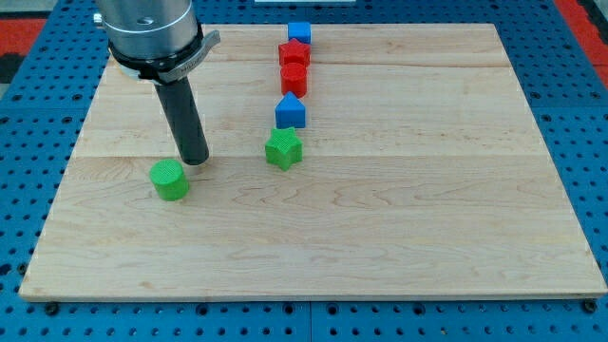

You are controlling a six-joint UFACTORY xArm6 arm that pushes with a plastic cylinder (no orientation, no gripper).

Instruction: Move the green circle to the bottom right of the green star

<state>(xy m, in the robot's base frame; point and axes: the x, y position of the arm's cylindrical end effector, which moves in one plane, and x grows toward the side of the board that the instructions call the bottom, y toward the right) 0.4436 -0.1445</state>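
Observation:
The green circle (171,180) lies on the wooden board at the view's left of centre. The green star (283,149) sits near the board's middle, well to the right of the circle and a little higher. My tip (194,159) rests on the board just up and right of the green circle, close to it, and to the left of the green star.
A blue block with a pointed top (291,111) stands just above the green star. Two red blocks (294,66) and a blue cube (300,32) line up above it toward the view's top. The arm's body hides the board's top left corner.

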